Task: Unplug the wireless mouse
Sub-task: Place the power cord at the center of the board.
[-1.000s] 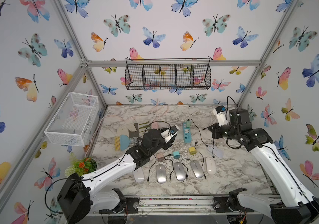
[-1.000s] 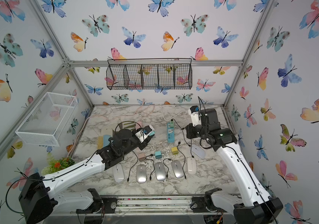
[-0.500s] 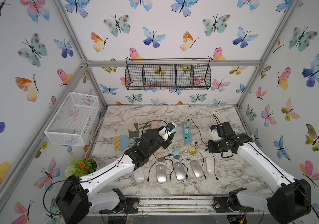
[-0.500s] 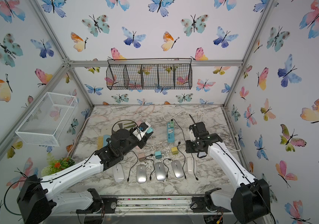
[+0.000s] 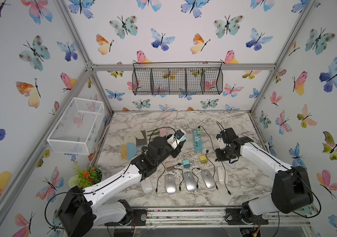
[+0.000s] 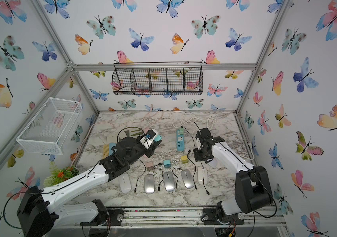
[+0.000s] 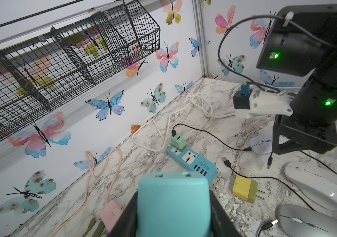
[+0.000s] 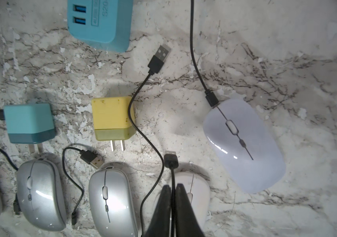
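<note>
Pinched black cable [image 8: 172, 174] thin in R gripper [image 8: 173, 186], plug [image 8: 170, 158] dangling just past jaws, prob. to lay it clear. Hung right over white mouse [image 8: 199, 188], apparently unplugged. Saw lilac mouse [image 8: 243, 145] farther out, lead [image 8: 199, 67] in. Clamped teal block [image 7: 173, 211] in L gripper [image 7: 172, 195], well apart.

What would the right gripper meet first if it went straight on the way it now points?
The right gripper pinches a black cable. Straight ahead lies the white mouse, partly hidden behind the fingers, so it would likely meet that first; the cable's hanging plug might touch sooner; depth is unclear.
</note>
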Available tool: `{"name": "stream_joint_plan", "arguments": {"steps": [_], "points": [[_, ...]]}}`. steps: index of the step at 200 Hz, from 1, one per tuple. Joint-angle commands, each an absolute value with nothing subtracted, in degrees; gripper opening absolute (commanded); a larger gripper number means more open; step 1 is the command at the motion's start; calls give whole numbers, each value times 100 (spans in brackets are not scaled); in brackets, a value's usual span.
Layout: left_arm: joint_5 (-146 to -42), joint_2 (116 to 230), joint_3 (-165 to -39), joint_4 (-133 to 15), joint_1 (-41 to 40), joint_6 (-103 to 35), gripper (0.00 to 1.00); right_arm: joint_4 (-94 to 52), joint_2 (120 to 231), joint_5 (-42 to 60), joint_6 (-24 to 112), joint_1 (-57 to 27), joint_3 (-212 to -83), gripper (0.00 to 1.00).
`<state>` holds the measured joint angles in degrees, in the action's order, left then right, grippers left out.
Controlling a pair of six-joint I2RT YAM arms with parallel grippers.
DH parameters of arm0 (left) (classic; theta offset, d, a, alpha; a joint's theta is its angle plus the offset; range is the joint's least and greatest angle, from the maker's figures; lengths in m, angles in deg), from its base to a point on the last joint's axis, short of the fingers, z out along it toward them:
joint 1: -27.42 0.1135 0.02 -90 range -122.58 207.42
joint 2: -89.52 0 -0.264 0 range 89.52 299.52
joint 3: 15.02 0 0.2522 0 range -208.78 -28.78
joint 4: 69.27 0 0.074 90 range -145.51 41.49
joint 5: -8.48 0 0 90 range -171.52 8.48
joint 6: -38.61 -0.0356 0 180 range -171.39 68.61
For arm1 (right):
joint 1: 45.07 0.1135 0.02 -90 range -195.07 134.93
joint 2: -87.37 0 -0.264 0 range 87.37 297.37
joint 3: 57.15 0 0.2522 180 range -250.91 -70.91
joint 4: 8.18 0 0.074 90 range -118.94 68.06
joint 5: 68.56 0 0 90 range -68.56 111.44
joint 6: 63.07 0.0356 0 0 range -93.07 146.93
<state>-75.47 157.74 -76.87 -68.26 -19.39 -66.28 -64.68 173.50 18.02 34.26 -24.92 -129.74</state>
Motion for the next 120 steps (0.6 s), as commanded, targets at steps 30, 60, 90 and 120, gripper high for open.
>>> {"name": "stream_joint_plan", "arguments": {"steps": [30, 60, 90, 120], "points": [[-7712, 15686, -7736, -6848, -1889, -6491, 0, -6318, 17816, 2094, 3083, -2674, -13201, 29], [-7686, 15616, -7670, -6825, -1878, -6475, 0, -6475, 17963, 2759, 3246, -2674, -13300, 29], [-7655, 15599, -7615, -6827, -1873, -6431, 0, -6675, 18071, 3418, 3480, -2678, -13324, 29], [-7692, 15636, -7623, -6842, -1855, -6301, 0, -6456, 17773, 3014, 3491, -2683, -13324, 29]]}}
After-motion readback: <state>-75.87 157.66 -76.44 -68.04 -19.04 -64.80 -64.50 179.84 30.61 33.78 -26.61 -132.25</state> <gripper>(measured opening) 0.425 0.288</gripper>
